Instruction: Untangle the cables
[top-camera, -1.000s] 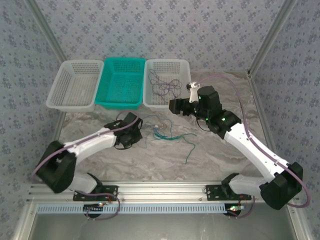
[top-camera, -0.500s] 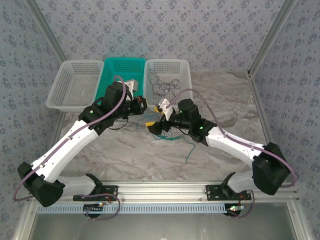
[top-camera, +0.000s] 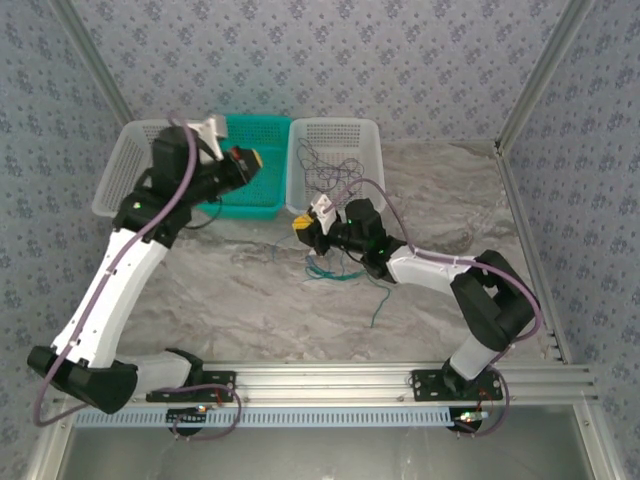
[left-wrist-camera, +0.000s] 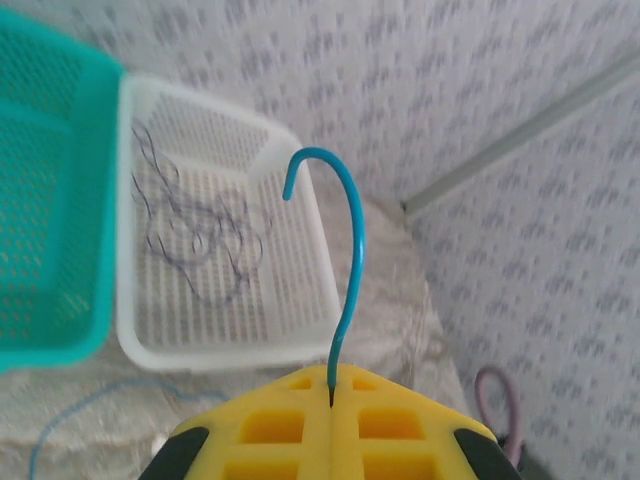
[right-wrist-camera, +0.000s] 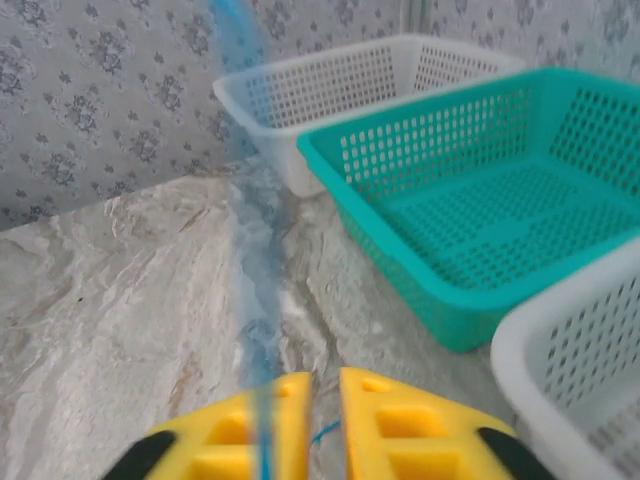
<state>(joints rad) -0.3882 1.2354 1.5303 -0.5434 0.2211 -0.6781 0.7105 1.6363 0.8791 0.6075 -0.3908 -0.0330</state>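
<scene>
The marble table (top-camera: 450, 200) carries a teal basket (top-camera: 268, 122). Just beside it stands a white basket (top-camera: 335, 125) holding a loose knot of hair-thin dark cables (top-camera: 330, 170). Thin blue and green strands (top-camera: 338, 272) lie tangled on the marble, just on the near side of my right gripper (top-camera: 303, 225). Its yellow fingers stand almost together; a blurred blue line (right-wrist-camera: 258, 340) runs up past one finger, and I cannot tell if it is pinched. My left gripper (left-wrist-camera: 330, 385), raised over the teal basket, is clamped on a blue cable (left-wrist-camera: 355, 260) whose free end hooks over above the fingertips
</scene>
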